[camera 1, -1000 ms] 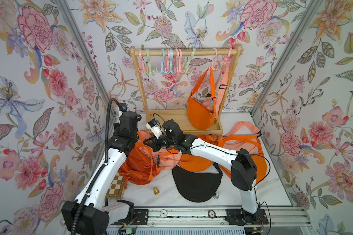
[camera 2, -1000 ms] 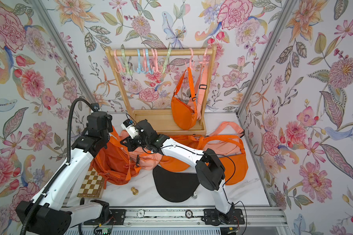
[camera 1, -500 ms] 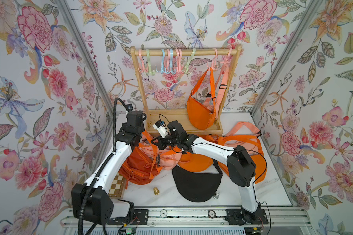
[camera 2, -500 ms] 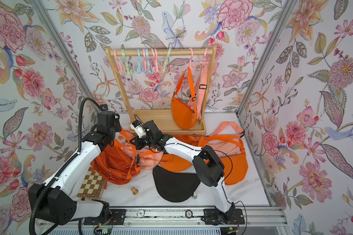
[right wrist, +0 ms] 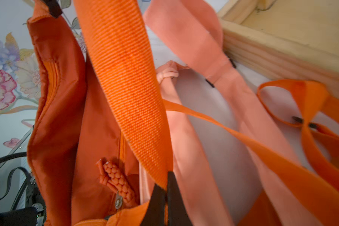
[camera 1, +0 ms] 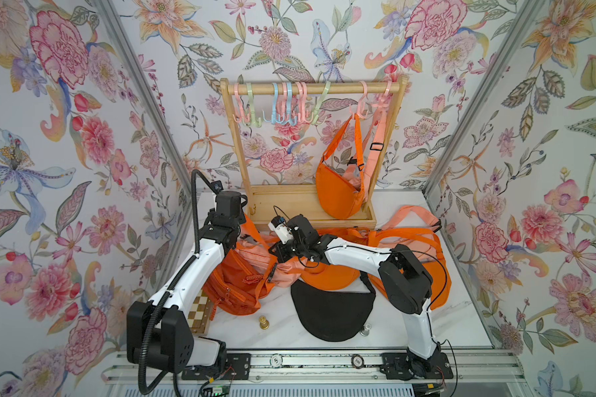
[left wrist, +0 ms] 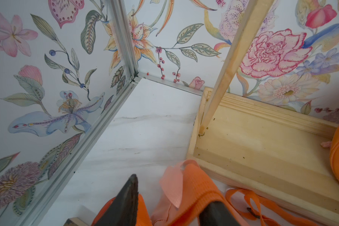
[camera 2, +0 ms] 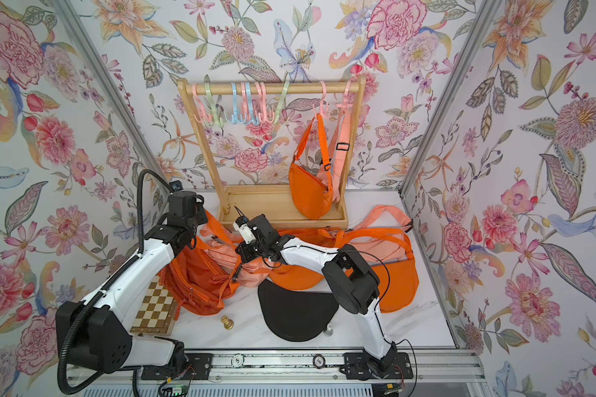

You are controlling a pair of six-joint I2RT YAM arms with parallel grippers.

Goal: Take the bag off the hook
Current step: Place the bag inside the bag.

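An orange bag [camera 1: 338,192] [camera 2: 308,196] hangs by its strap from a pink hook [camera 1: 358,106] near the right end of the wooden rack [camera 1: 310,88]. Both grippers are above the table, left of it and apart from it. My left gripper [left wrist: 170,207] stands open by the rack's base, with an orange strap [left wrist: 196,187] draped over one finger. My right gripper [right wrist: 164,187] is shut on the wide orange strap [right wrist: 125,78] of a dark orange bag [camera 1: 238,282] lying on the table. In both top views the fingertips are hidden by the wrists.
Several orange and peach bags [camera 1: 410,237] are heaped in front of the rack, and a black bag [camera 1: 331,309] lies nearer the front. A chessboard [camera 1: 198,309] sits under the dark orange bag. A gold chess piece [camera 1: 263,322] and a silver one [camera 1: 364,330] stand nearby. Walls close in on both sides.
My left gripper has moved down and begun to open, letting go of the strap. The right gripper stays shut on its strap and has moved down and to the right.
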